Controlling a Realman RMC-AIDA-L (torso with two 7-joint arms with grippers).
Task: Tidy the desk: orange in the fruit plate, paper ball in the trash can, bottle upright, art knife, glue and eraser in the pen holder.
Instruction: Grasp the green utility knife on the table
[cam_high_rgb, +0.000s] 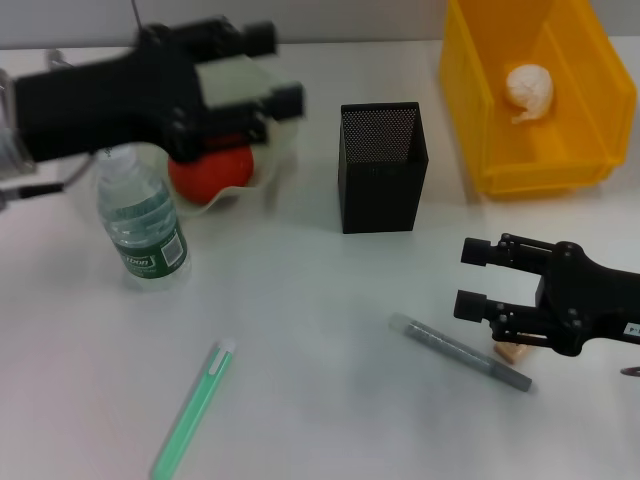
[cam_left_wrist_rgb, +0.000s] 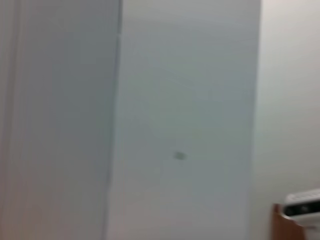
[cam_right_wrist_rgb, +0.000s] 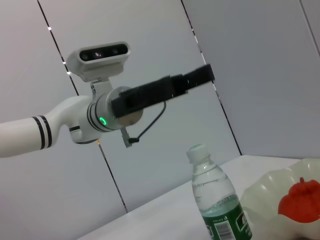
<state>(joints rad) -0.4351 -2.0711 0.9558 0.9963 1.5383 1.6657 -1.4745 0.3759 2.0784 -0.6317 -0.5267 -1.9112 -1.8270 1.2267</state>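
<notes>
While my two arms are over the white desk (cam_high_rgb: 300, 330), I see behind it a plain grey panelled wall (cam_right_wrist_rgb: 260, 75); my left wrist view shows mostly this wall and nothing of the desk.

On the desk the bottle (cam_high_rgb: 143, 228) stands upright, cap to the top, just beside the fruit plate (cam_high_rgb: 272, 160). The orange (cam_high_rgb: 210, 172) lies in the fruit plate, partly hidden under my left arm. The pen holder (cam_high_rgb: 382, 166) stands upright near the middle, its open mouth to the top. The trash can (cam_high_rgb: 470, 90) is at the far right side, and the paper ball (cam_high_rgb: 529, 90) lies inside it.

A grey stick (cam_high_rgb: 460, 352) lies flat in front of the pen holder, its long axis going diagonal, from the middle of the desk toward the near right. A green stick (cam_high_rgb: 193, 407) lies flat at the near left, also diagonal, its pale end pointing away from me. The eraser (cam_high_rgb: 510, 351) lies on the desk just beside the grey stick, mostly covered by my right fingers.

My left gripper (cam_high_rgb: 285, 70) is raised over the fruit plate, reaching horizontally toward the middle, with its two fingers spread and nothing between them. My right gripper (cam_high_rgb: 475, 278) is raised over the desk, pointing to the left, fingers spread apart and not closed on anything, the lower finger well above the eraser
</notes>
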